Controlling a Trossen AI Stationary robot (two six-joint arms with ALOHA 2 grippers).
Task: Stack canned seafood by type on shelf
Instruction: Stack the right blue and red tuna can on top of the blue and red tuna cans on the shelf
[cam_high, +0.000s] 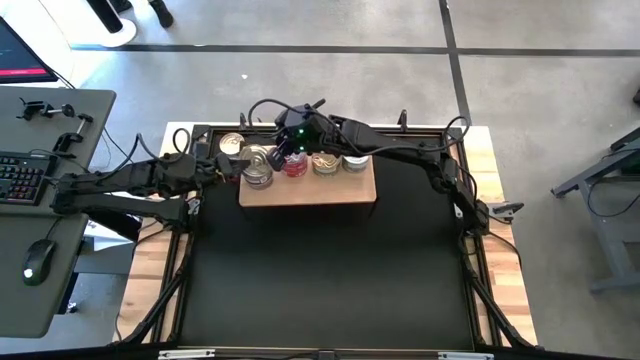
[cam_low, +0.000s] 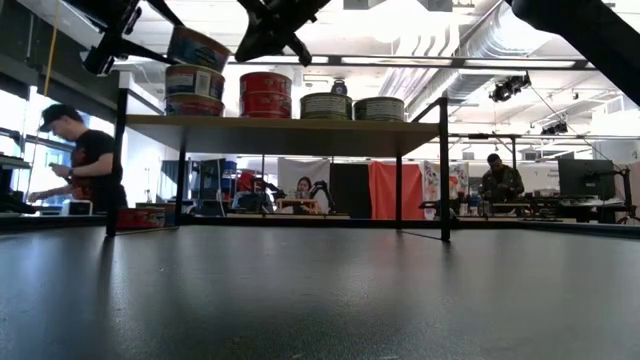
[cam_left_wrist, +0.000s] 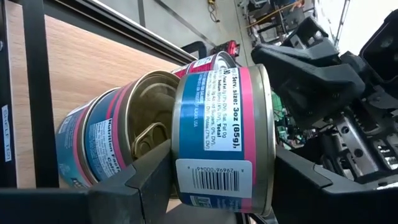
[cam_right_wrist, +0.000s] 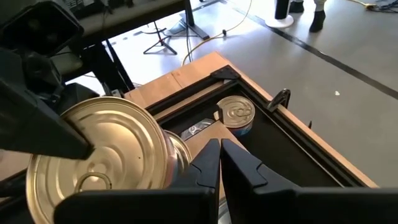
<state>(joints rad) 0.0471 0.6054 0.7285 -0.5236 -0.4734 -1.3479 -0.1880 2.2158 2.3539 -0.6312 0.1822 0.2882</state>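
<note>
Blue-and-pink tin (cam_left_wrist: 221, 137) clamped in left gripper (cam_left_wrist: 217, 180)
It hangs above the shelf's (cam_high: 310, 190) left stack (cam_low: 194, 90); right gripper (cam_right_wrist: 220, 163), fingers together, hovers beside.

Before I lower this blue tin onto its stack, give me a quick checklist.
1. Grip: left pincer shut on the blue-and-pink tin: ok.
2. Type match: the stack below carries the same blue and pink label: ok.
3. Alignment: the held tin sits tilted above the stack: not ok.
4. Right pincer shut and empty, close beside the left one over the shelf: not ok, crowding.
5. Red stack alongside stands upright: ok.
6. Clearance to the red stack: cannot tell.
</note>
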